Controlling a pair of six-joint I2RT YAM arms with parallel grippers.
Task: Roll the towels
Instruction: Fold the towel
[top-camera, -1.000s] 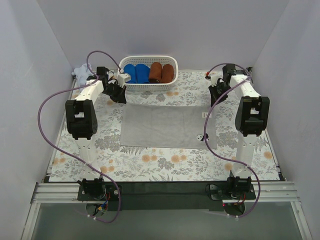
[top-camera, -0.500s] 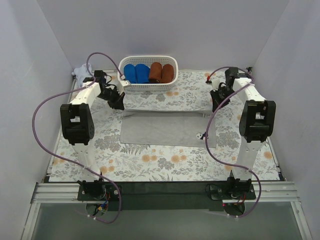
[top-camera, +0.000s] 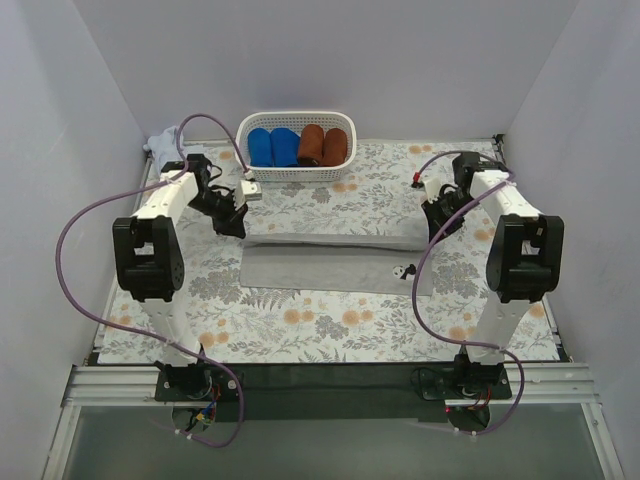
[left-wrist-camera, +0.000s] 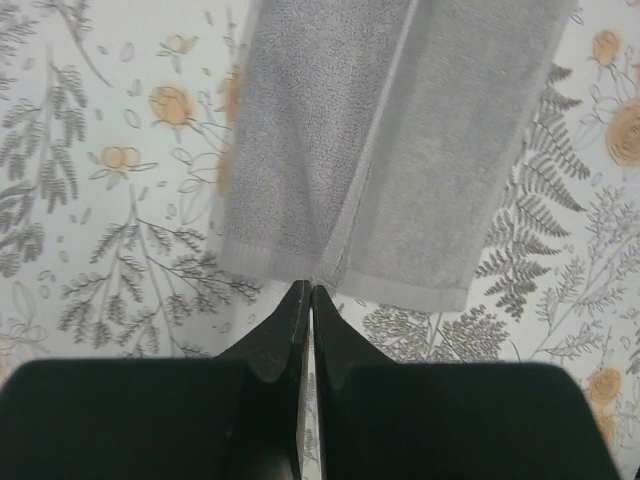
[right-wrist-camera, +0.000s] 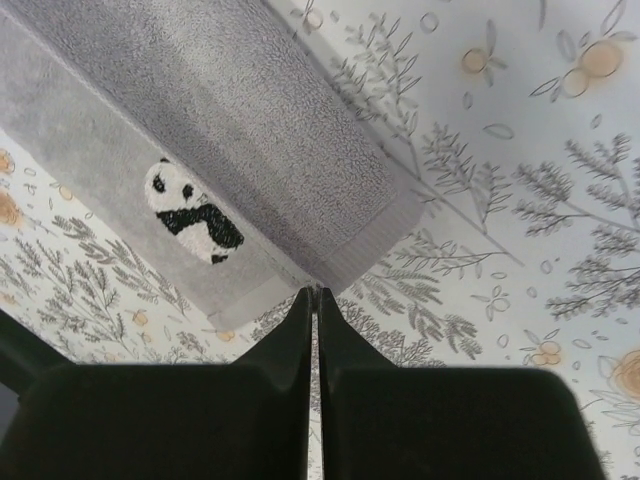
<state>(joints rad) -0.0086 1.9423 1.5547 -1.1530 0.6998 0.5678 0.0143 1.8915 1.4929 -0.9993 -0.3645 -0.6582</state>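
The mid-grey towel (top-camera: 330, 268) lies in the middle of the table, its far edge lifted and drawn back over itself as a fold. My left gripper (top-camera: 237, 222) is shut on its far left corner; in the left wrist view the closed tips (left-wrist-camera: 310, 290) pinch the towel's hem (left-wrist-camera: 380, 130). My right gripper (top-camera: 437, 228) is shut on the far right corner; in the right wrist view the tips (right-wrist-camera: 314, 292) grip the folded edge of the towel (right-wrist-camera: 230, 110) beside its panda patch (right-wrist-camera: 192, 212). The pale blue-lavender towel (top-camera: 163, 143) lies crumpled at the far left corner.
A white basket (top-camera: 300, 173) stands at the back centre with two bright blue cloth rolls (top-camera: 272, 147) and two rust-brown rolls (top-camera: 323, 145). Purple cables loop from both arms. Walls close in the table on the left, right and back.
Both grippers have moved toward the near side, drawing the grey towel's far edge over the rest of it. The visible towel has become narrower.
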